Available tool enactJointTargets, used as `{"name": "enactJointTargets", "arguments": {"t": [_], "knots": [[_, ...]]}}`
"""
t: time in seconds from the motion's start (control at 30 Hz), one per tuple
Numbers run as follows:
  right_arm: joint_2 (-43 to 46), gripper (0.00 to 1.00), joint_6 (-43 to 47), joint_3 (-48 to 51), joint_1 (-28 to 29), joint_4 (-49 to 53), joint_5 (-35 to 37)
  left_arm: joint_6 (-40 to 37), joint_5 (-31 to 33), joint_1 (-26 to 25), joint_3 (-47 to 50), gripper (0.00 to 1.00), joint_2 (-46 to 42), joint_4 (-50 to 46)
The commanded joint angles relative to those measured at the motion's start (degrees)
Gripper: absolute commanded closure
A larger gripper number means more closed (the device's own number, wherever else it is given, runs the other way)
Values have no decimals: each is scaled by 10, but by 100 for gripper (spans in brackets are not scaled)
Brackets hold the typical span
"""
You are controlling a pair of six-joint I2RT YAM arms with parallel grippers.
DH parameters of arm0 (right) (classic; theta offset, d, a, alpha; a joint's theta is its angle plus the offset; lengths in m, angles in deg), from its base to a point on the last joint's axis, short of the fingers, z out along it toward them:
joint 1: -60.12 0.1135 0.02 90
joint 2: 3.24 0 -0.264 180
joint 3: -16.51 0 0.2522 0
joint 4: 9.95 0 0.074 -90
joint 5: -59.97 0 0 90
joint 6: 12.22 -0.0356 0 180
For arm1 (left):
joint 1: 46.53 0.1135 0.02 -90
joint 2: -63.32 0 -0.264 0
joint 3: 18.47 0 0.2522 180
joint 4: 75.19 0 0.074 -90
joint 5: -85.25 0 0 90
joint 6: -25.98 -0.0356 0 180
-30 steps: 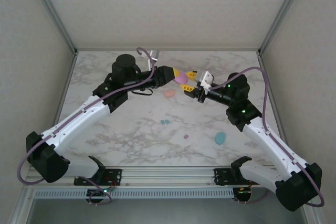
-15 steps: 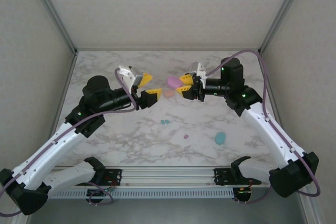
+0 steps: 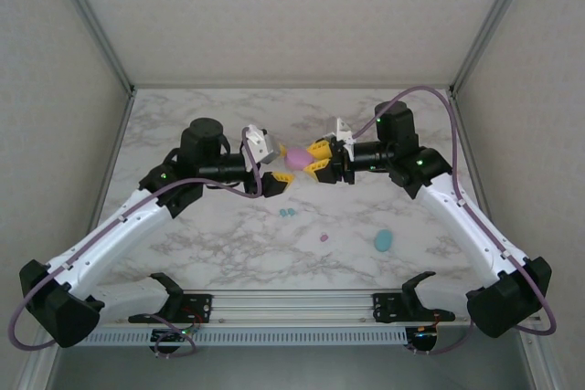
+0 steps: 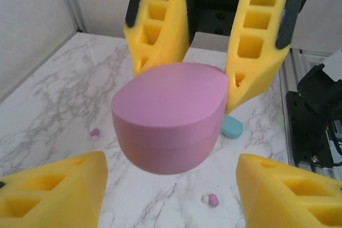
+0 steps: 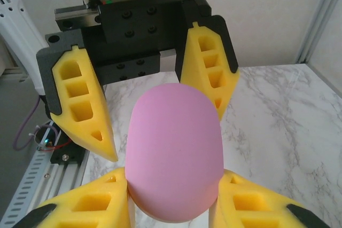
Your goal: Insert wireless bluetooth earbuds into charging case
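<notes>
marbled worktop (image 3: 219, 244) below; right gripper (image 3: 313, 159) pinches the pink charging case (image 3: 297, 156) aloft, long axis pointing at the left gripper (image 3: 281, 163), spread around its free end.

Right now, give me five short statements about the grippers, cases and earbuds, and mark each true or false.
1. The right gripper holds the purple charging case above the marble table. True.
2. The left gripper is clamped on that case. False: its fingers stand open on either side of it.
3. The purple charging case has its lid open. False: it is closed.
4. The teal earbuds lie loose on the table. True.
5. The teal charging case sits at the table's left edge. False: it lies on the right half.
</notes>
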Motion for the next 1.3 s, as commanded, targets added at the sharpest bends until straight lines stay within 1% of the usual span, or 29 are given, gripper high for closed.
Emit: {"name": "enactJointTargets", "arguments": {"t": [0.0,0.13,0.27,0.37,0.43,0.57,0.7,0.77,0.9,1.27], "knots": [[2,67,19,-7,4,-3,-17,1,-46,4,-34,37,8,6],[11,67,15,9,5,-32,-11,23,-75,4,-41,39,22,9],[24,66,1,26,5,-69,-4,31,-90,4,-50,42,33,-3],[31,65,-4,35,4,-84,-3,39,-90,4,-47,46,34,9],[32,65,-10,38,5,-90,-3,49,-88,4,-41,46,33,26],[33,65,-17,42,4,-94,-1,74,-82,4,-29,51,30,65],[36,65,-23,44,4,-101,1,81,-83,4,-29,54,31,66],[38,65,-31,48,4,-114,1,82,-83,4,-28,54,31,66],[41,65,-42,55,4,-130,-2,78,-77,4,-27,49,30,62],[46,65,-53,62,4,-147,1,76,-58,4,-26,44,28,50]]}}
